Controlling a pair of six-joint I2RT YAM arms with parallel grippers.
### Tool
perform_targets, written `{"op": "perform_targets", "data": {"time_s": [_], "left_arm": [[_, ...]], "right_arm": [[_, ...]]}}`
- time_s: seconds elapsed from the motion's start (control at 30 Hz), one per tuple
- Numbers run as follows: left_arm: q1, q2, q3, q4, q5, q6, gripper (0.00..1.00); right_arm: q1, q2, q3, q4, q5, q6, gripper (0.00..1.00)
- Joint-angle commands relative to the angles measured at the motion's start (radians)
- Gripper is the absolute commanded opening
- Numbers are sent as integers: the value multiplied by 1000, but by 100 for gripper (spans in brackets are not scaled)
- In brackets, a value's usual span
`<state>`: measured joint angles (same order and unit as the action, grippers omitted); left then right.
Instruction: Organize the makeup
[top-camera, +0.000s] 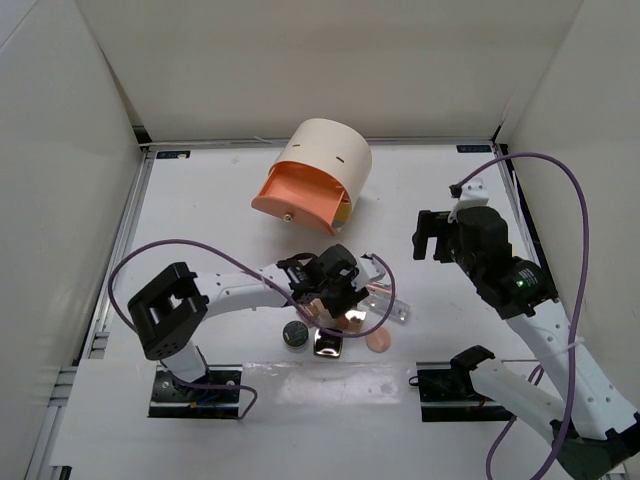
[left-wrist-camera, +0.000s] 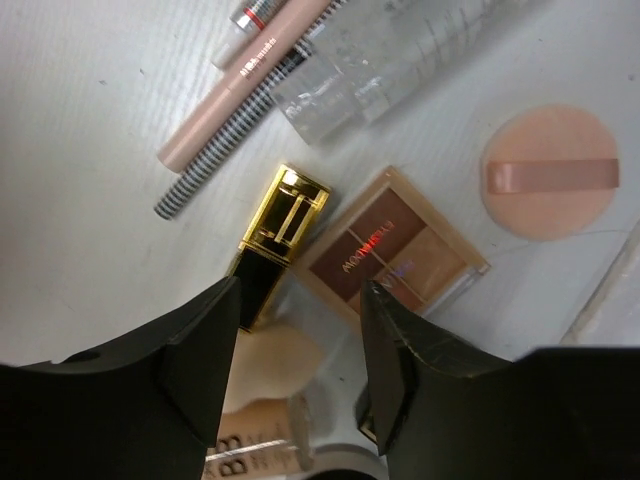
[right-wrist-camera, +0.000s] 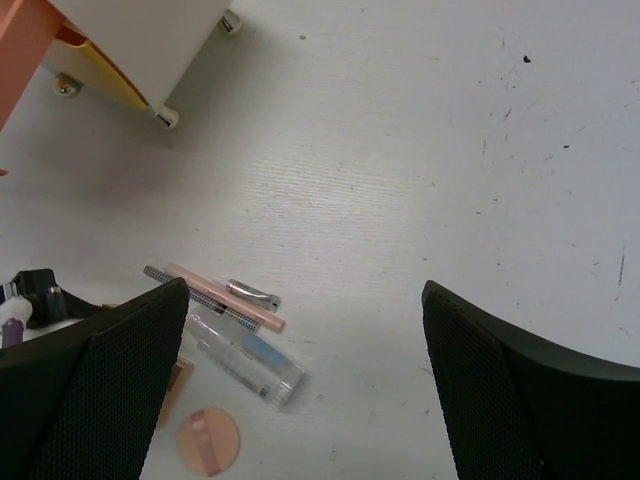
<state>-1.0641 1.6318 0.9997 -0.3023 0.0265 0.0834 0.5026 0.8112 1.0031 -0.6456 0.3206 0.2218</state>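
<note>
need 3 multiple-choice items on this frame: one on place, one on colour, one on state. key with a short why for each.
1. Where does the clear case lie?
A) inside the orange drawer
B) right beside the pencils
C) on top of the peach puff

2. What colour is the cap of the black tube?
A) gold
B) red
C) blue

3. How do the right fingers stand?
A) shut on a pencil
B) shut on nothing
C) open, holding nothing

Key:
1 B: both wrist views show the case lying alongside the pencils.
2 A: the cap shines gold in the left wrist view.
3 C: they stand wide apart above the table, with nothing gripped between them.
</note>
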Motion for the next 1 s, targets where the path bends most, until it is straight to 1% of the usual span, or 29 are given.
{"op": "perform_targets", "data": {"time_s": [0.0,0.23,0.4,0.47,0.5,0.53,0.57,0.6,0.7,0.73,0.77,0.83,0.9,0.93,0.97], "left_arm": [[55,0,40,81,102,76,61],[53,86,39,57,133,119,55],[50,108,39,57,124,101,54],[43,117,34,54,109,101,51],[38,123,36,57,90,95,47],[38,132,34,54,60,85,46],[33,135,39,54,47,85,45],[36,152,46,51,35,82,41],[33,166,63,48,20,73,35],[30,160,68,45,10,64,28],[27,154,71,42,4,61,25],[23,111,70,48,-17,58,19],[21,44,62,54,-17,64,18],[21,18,63,51,-49,70,17],[21,-12,65,54,-53,82,17]], "right_arm": [[-6,-1,5,-8,41,24,99],[-6,26,28,-20,60,11,99],[-6,23,29,-29,72,5,99],[-6,26,29,-35,78,5,99],[-6,23,31,-35,78,5,99],[-6,17,28,-35,81,5,99],[-6,14,23,-35,84,5,99],[-6,11,22,-29,84,5,99],[-6,-1,20,-29,94,10,99],[-6,-1,19,-29,97,11,99],[-6,-1,19,-29,97,11,99],[-6,-7,19,-29,97,11,99],[-6,-20,14,-23,100,17,99],[-6,-17,9,-17,106,17,99],[-6,-20,8,-17,107,17,99]]}}
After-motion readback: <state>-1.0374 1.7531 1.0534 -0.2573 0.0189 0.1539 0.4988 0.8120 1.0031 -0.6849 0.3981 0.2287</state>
